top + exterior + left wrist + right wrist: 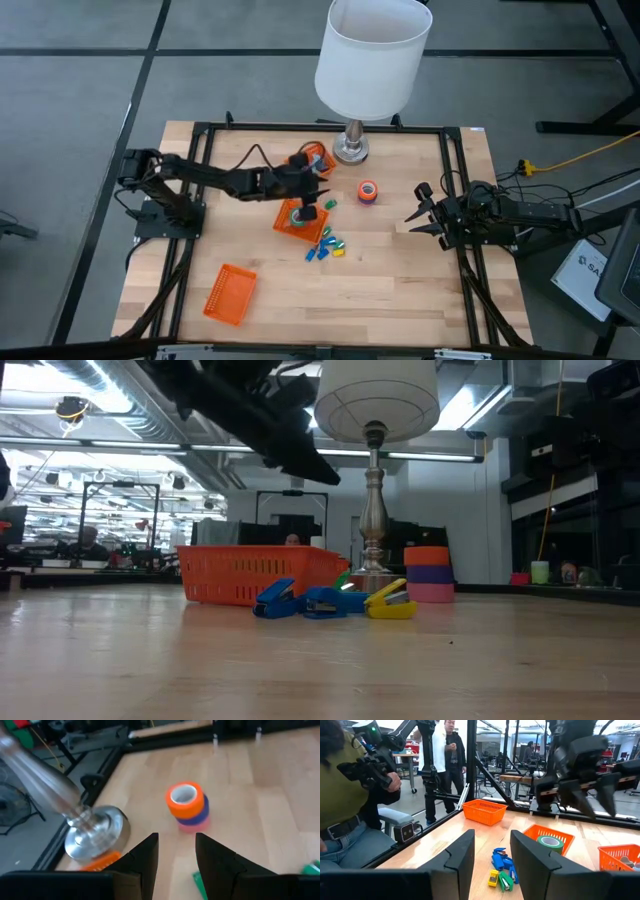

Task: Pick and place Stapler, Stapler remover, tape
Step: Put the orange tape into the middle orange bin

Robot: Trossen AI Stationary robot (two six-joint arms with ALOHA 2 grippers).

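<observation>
A stack of tape rolls (368, 192), orange on top of purple and pink, stands on the table right of the lamp base; it also shows in the low view (430, 574) and the left wrist view (187, 806). A green tape roll (550, 841) lies in a small orange basket (296, 224). Small blue, yellow and green pieces (326, 247) lie in a heap on the table. My left gripper (318, 192) hovers open above that basket, pointing toward the tape stack (175, 857). My right gripper (420, 215) waits open at the table's right side (492, 851).
A lamp with a white shade (372, 55) stands by its metal base (95, 834) at the far edge. A second orange basket (230, 293) lies near the left front, and a third (312, 156) beside the lamp base. People stand beyond the table (445, 750).
</observation>
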